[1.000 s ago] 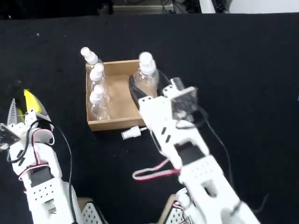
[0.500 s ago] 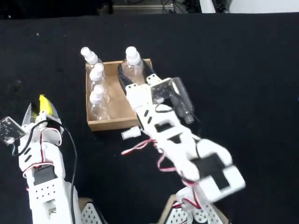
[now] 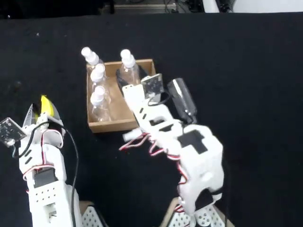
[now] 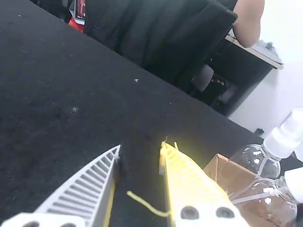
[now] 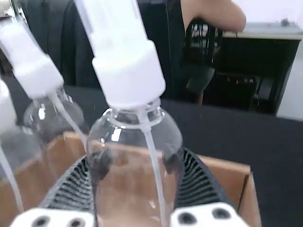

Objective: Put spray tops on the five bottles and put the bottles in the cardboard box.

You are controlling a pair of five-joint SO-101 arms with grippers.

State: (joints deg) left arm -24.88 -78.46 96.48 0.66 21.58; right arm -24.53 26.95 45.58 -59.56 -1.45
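R gripper (image 5: 135,182) is clamping 1 capped bottle (image 5: 135,142) by the body, one jaw on each side, holding it upright in the cardboard box (image 3: 111,124). Can't tell if it's touching the box floor. 3 more capped bottles (image 3: 99,83) are standing in a row just left of that gripper, along the opp box wall, making 4 w/ tops in the box. 1 bottle (image 3: 182,99) is lying on its side outside the box, right of and behind the gripper, beside the R arm (image 3: 189,151). 1 loose spray top (image 3: 133,136) is lying behind the gripper, just outside the near box wall. L gripper (image 4: 139,151) is hanging well apart from the box, released, jaws slightly parted.
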